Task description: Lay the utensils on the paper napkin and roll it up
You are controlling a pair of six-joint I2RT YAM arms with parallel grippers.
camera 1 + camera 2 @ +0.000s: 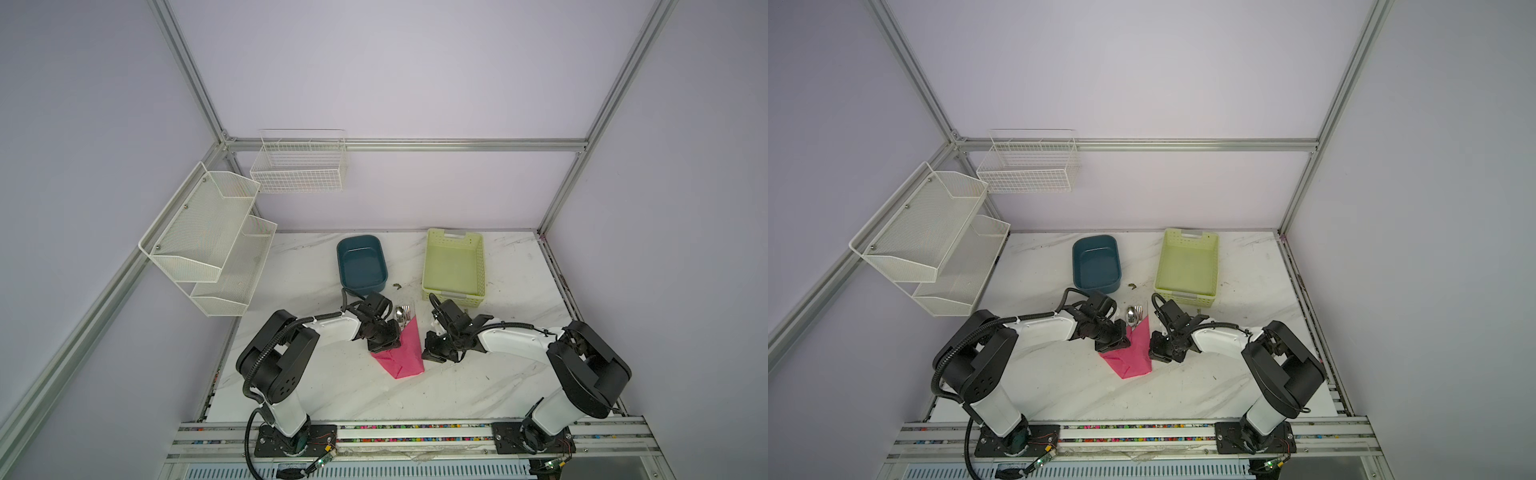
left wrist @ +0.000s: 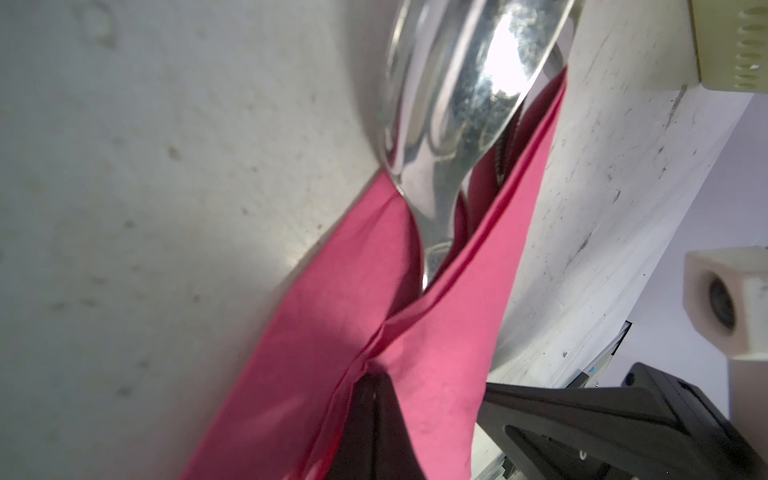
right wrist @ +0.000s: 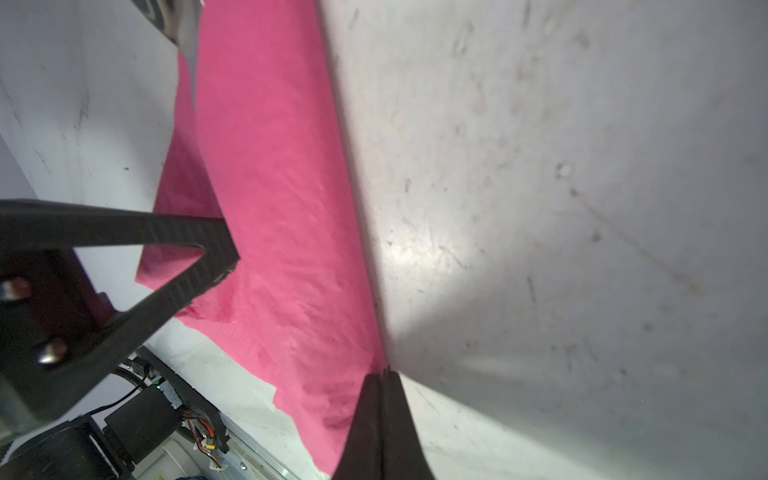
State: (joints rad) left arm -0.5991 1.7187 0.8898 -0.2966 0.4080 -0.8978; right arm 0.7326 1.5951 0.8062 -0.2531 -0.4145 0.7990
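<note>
**Desk:** Where's the bundle?

**Me:** I have the paper napkin (image 1: 405, 351) on the worktop (image 1: 478, 374), near the teal tub (image 1: 361, 266), on its side facing the arm bases. It's folded over the utensils, and their silver heads stick out of the end nearest the tub.

**Desk:** Hands?

**Me:** Both clenched. My left hand (image 2: 372, 386) has its tips where two pink flaps overlap, and I can't tell whether any paper is pinched between them. My right hand (image 3: 384, 386) sits tips-down against the napkin edge farthest from the tub.

**Desk:** What worries you?

**Me:** The wrap looks loose to me, more cone than roll, and wider at the end away from the tub. If I lift off, I reckon the flaps spring open. The paper is thin, so dragging clenched tips across it could tear or bunch it. The polished metal could also slide out toward the tub if I shove or tilt the bundle.

**Desk:** Count it off.

**Me:** One napkin. One spoon (image 2: 457, 104), one fork (image 1: 1138, 309) and one knife (image 2: 500, 160), going by a serrated edge. The handles are hidden. One tub, with one pale green basket (image 1: 453, 266) beside it. Two white racks on the walls, a mesh shelf (image 1: 208, 241) on the left one and a wire basket (image 1: 299, 166) on the one beyond the tub. Two hands.
</note>
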